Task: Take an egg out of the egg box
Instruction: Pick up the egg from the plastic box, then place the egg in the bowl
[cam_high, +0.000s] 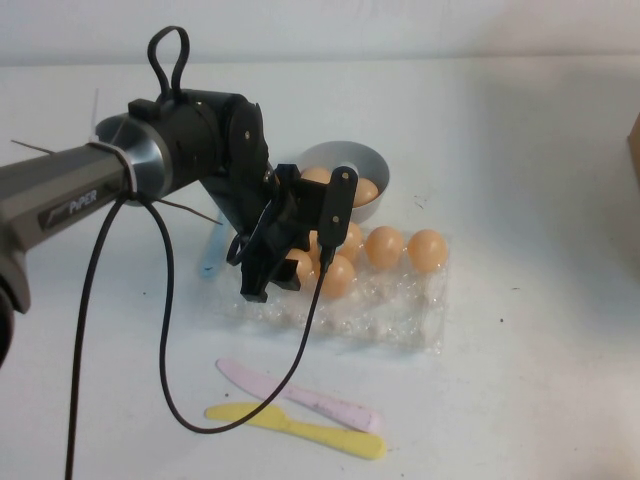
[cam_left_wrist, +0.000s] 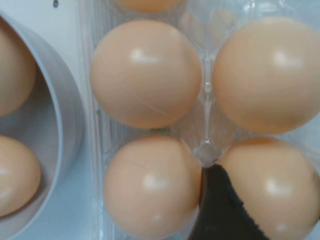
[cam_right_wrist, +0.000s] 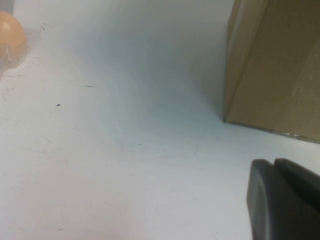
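The egg (cam_high: 338, 275) sits in the egg box (cam_high: 400, 315), among others filling its 10 o'clock part. The left gripper (cam_high: 270, 280) hangs over the box's 9 o'clock end, and the right gripper (cam_right_wrist: 285, 200) is low beside a cardboard box (cam_right_wrist: 275, 65). The left claw is part open and the right one is shut.

The left gripper (cam_high: 272, 268) hangs low over the near-left eggs (cam_high: 338, 275) in the egg box (cam_high: 400, 310). A grey bowl (cam_high: 352, 163) behind holds more eggs. Pink (cam_high: 300, 396) and yellow (cam_high: 295, 428) knives lie in front.
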